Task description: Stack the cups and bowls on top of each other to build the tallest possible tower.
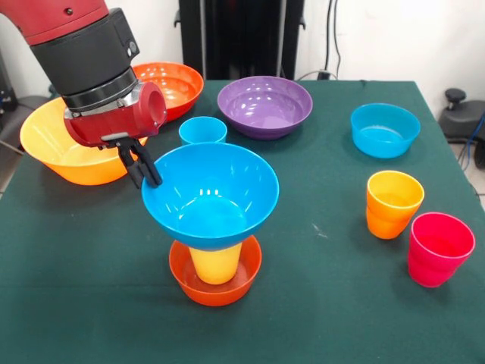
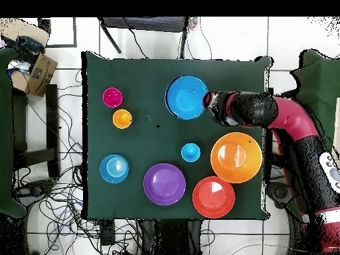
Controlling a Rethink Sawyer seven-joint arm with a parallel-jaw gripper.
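- The tower point(image 1: 214, 227) stands at the front view's 6 o'clock: a small red-orange bowl point(image 1: 216, 284) on the green table point(image 1: 326, 303), a yellow cup point(image 1: 215, 264) upright inside it, and a large blue bowl point(image 1: 210, 193) seated on the cup's mouth.
- The gripper point(image 1: 142, 168) sits at the blue bowl's 9 o'clock rim; its dark fingers appear clamped on that rim, though the angle leaves this slightly uncertain.
- At 12 o'clock of the tower, a blue cup point(image 1: 202, 130) stands just behind it, with the purple bowl point(image 1: 264, 105) at 1 o'clock.
- The medium red-orange bowl point(image 1: 173, 85) and light orange bowl point(image 1: 64, 148) lie at 10 to 11 o'clock.
- The teal-blue bowl point(image 1: 384, 130) sits at 2 o'clock.
- The orange cup point(image 1: 392, 203) and pinkish red cup point(image 1: 439, 248) stand near each other at 3 o'clock.
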